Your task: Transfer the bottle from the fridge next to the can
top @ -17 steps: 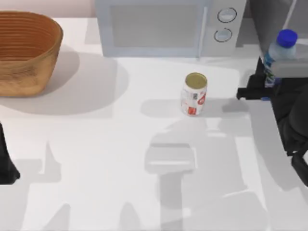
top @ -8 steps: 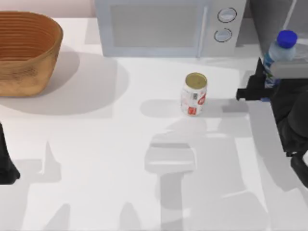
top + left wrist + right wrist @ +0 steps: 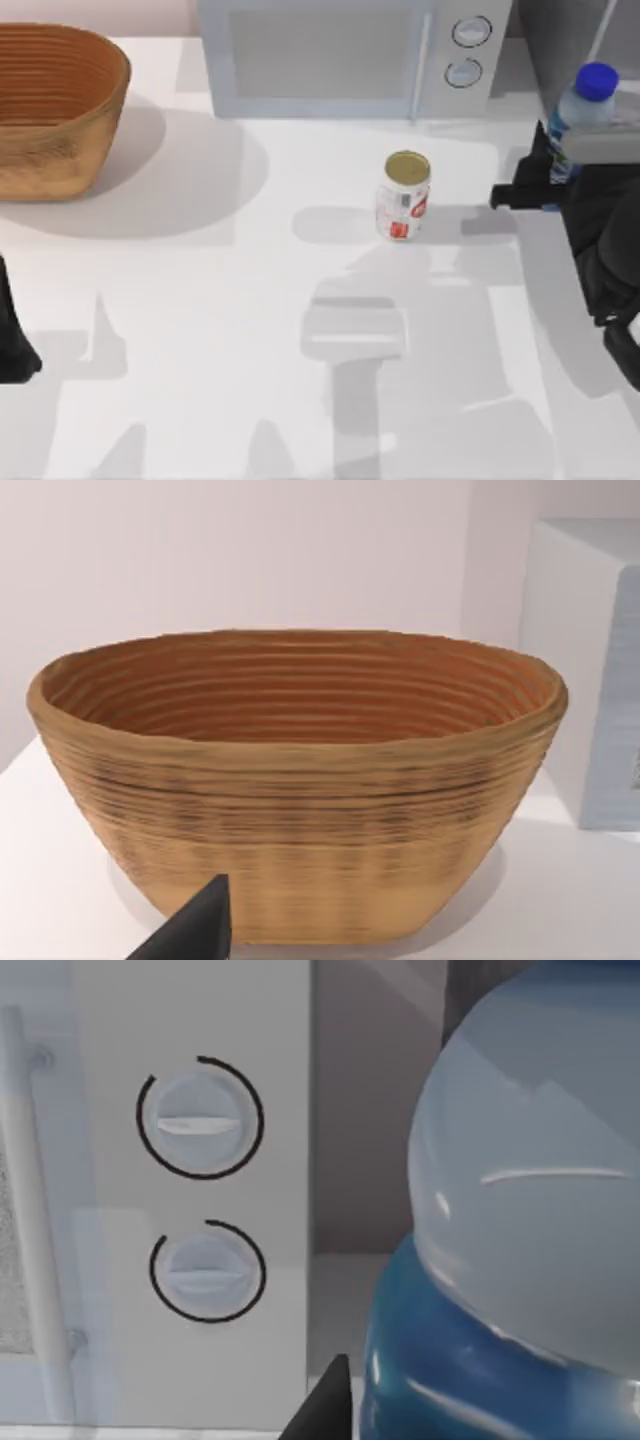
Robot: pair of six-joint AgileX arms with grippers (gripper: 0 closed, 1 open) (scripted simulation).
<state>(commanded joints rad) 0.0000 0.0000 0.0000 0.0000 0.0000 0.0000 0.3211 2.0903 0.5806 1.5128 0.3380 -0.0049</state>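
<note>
Blue cap up top: from above, the bottle (image 3: 583, 110) stands upright at the table's (image 3: 200, 330) far right, in front of the dark grey fridge (image 3: 570, 35) at the back right corner. The right gripper (image 3: 545, 170) is right at the bottle's lower body, black fingers on either side of it, but whether they are pressing on it or just alongside, I cannot tell. The can (image 3: 404, 195) stands upright near the middle, well to the left of the bottle, in front of the light grey microwave (image 3: 350, 55) with its 2 round knobs. Far left at the back sits a woven basket (image 3: 55, 110). The left arm (image 3: 12, 335) is parked at the left edge, its gripper's opening impossible to judge from up here.

Over to the left wrist view: the woven basket (image 3: 300, 780) sits on the white table, the corner of the microwave (image 3: 590, 670) beside it, and 1 dark fingertip (image 3: 195, 930) pokes into the frame, apart from the basket.

Right wrist view now: the bottle (image 3: 520, 1240) looms very close, clear shoulder above blue liquid. 1 dark fingertip (image 3: 325, 1405) sits just beside the bottle's base. Behind, the microwave's 2 knobs (image 3: 200, 1118) are stacked 1 over the other, with the fridge's dark wall (image 3: 375, 1100) between them and the bottle.
</note>
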